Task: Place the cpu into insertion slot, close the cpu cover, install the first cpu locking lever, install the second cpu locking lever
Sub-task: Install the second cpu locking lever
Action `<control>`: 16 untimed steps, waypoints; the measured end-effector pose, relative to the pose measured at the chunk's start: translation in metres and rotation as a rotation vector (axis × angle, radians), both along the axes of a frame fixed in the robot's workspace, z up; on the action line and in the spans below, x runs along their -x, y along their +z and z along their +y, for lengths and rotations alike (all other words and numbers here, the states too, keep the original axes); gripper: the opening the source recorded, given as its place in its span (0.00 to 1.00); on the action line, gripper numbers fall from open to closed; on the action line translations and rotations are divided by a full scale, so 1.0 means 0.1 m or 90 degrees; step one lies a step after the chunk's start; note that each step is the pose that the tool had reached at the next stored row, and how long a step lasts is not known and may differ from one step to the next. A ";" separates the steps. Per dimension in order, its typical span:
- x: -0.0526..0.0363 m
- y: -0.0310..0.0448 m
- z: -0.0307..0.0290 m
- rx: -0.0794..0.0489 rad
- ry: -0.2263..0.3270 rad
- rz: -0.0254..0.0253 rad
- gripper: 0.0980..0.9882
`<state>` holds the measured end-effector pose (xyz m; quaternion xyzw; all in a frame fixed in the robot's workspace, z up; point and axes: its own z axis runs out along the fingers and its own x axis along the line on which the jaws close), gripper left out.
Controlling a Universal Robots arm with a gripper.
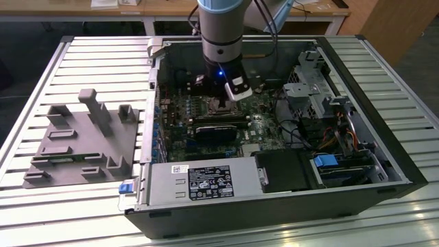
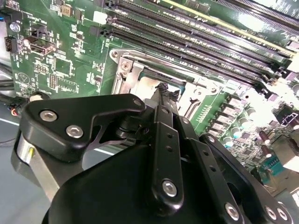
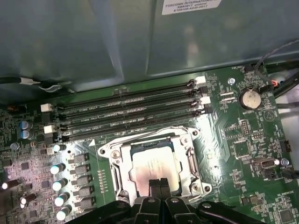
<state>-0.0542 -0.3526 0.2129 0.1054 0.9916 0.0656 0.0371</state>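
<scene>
In the first wrist view the cpu (image 3: 152, 164), a dull silver square, lies in the insertion slot (image 3: 107, 150) on the green board. The cpu cover (image 3: 188, 161), a thin metal frame, lies flat around it, with the chip showing through its window. My gripper (image 3: 158, 184) is shut, its two black fingertips pressed together with nothing between them, at the chip's near edge. The second wrist view shows the same fingertips (image 2: 163, 89) low over the cover (image 2: 127, 70). In the exterior view the gripper (image 1: 226, 107) hangs inside the open computer case, over the board's middle.
Long black memory slots (image 3: 126, 119) run just beyond the socket, and a row of capacitors (image 3: 58, 184) stands beside it. The case holds a power supply (image 1: 205, 182), a drive cage (image 1: 312, 92) and cables (image 1: 329, 139). A grey fixture (image 1: 82, 139) sits on the slatted table.
</scene>
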 end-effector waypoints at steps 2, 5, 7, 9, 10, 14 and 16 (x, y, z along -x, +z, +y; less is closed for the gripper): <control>-0.011 0.000 0.023 0.000 0.001 0.0001 0.01; -0.028 0.000 0.054 0.000 0.002 0.0002 0.01; -0.051 -0.002 0.065 0.000 0.002 0.0006 0.01; -0.070 -0.003 0.073 0.001 0.002 0.0011 0.01; -0.070 -0.003 0.075 0.001 0.002 0.0011 0.01; -0.070 0.038 0.076 0.002 0.002 0.0011 0.01; -0.070 0.077 0.076 0.002 0.002 0.0011 0.01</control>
